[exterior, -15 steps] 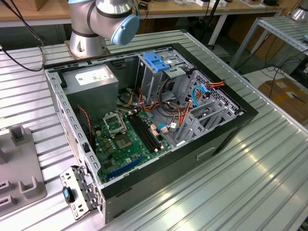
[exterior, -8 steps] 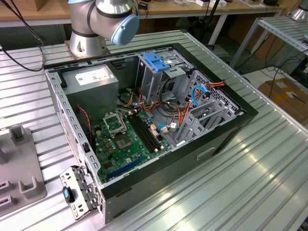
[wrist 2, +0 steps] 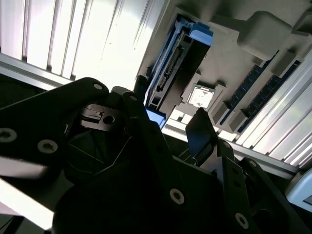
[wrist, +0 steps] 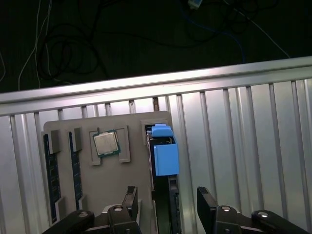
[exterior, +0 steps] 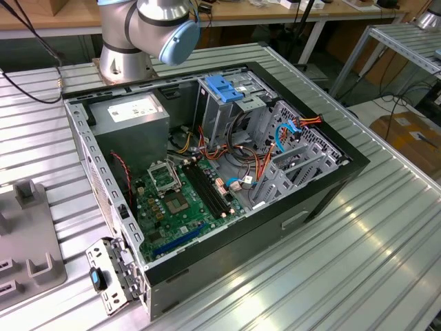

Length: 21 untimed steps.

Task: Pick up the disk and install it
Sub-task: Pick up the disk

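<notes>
One open computer case [exterior: 324,196] lay on the ribbed metal bench [exterior: 372,262] in the exterior view. Its motherboard [exterior: 180,203] sat at the lower middle of the frame, a grey power-supply box [exterior: 131,116] at the upper left, and a light-blue bracket [exterior: 226,88] on top of the drive cage near the top centre. The arm's base [exterior: 127,55] stood behind the case at the top edge. A grey tray [exterior: 27,234] rested at the exterior view's left edge.

In the second wrist view the dark pincer [wrist 2: 168,114] hung close to that tray. The disk [wrist 2: 168,73] stood on edge in a tray slot, with a blue rail along its side. A processor chip [wrist 2: 199,96] sat in a recess just beside it.

In the first wrist view the pincer was released, its fingers [wrist: 207,204] spread with one on each side of the disk. A gap showed between each finger and the disk, so neither touched it. Two memory sticks [wrist: 48,170] lay in slots beyond the chip.
</notes>
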{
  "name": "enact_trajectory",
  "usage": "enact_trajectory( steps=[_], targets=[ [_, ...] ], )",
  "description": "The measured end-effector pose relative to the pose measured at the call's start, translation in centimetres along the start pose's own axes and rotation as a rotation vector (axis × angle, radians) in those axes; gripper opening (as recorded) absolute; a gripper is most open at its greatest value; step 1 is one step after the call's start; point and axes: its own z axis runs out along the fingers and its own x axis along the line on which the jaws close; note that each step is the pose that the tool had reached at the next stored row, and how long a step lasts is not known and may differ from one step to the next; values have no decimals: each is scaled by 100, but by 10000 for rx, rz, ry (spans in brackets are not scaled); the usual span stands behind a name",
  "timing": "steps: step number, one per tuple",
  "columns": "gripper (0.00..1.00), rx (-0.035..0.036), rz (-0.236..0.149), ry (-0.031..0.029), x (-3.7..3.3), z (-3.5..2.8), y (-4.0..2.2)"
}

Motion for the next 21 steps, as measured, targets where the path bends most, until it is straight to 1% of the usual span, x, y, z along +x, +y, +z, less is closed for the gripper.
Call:
enact_trajectory(
  steps=[4,9,21],
  targets=[
    [60,2,-16,-2,0,4,0],
    [60,1,-16,-1,0,26,0],
    [60,2,-16,-2,0,35,0]
  ],
)
